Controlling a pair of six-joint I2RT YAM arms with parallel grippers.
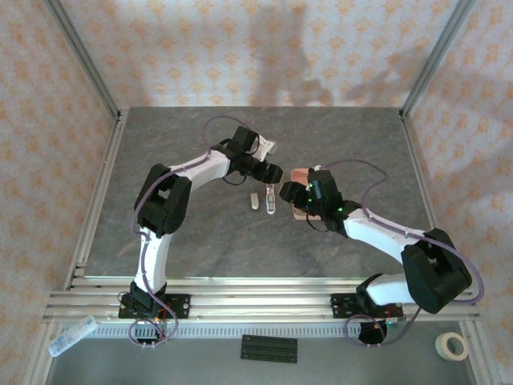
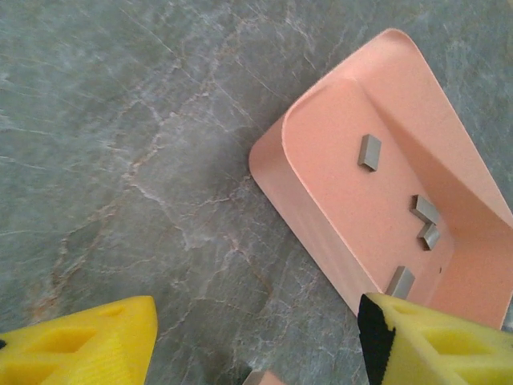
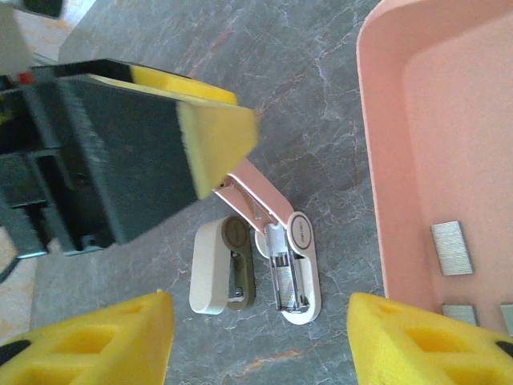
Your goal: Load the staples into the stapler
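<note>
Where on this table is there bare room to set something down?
Bare grey marbled tabletop: the far strip along the back wall, the left side beyond the left arm, and the near middle between both arm bases. Crowded: the centre, where the opened pale-pink mini stapler, salmon-pink rectangular tray, left gripper and right gripper bunch.

A salmon-pink tray [image 2: 321, 233] is sitting right of centre on a grey marbled table [image 1: 200, 241], a small cream-and-olive oblong [image 3: 212, 269] is lying to its left, while a tape roll [image 1: 456, 346] is resting lower right and a black strip [image 1: 269, 348] bottom centre.
</note>
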